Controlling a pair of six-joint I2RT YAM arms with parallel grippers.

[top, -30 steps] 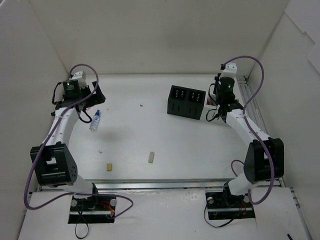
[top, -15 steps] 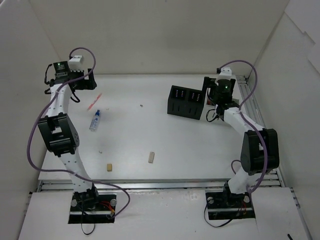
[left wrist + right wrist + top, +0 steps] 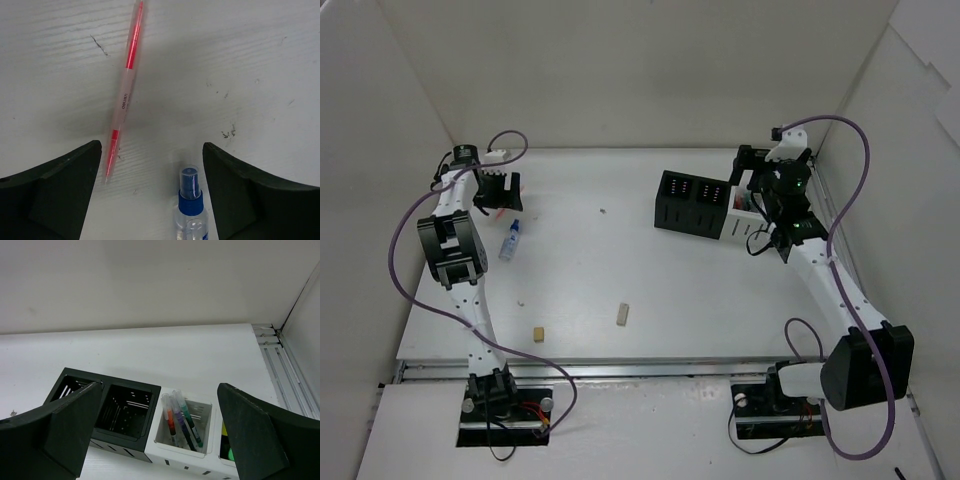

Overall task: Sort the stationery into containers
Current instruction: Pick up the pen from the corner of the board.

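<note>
Pink and translucent, the pen (image 3: pixel 125 95) lies flat on the table (image 3: pixel 260 60), slanting toward the left finger of your left claw (image 3: pixel 150 150). The blue-capped bottle (image 3: pixel 191 210) lies just beside the pen. That claw hangs over both with its jaws apart and nothing in them, so either looks open to a pick. Two beige erasers (image 3: pixel 538 333) lie unsorted near the table's front edge. Your right claw (image 3: pixel 160 387), spread wide and empty, hangs above the black two-compartment box (image 3: pixel 105 385) and the white box (image 3: pixel 159 427), where sorted pens lean.
</note>
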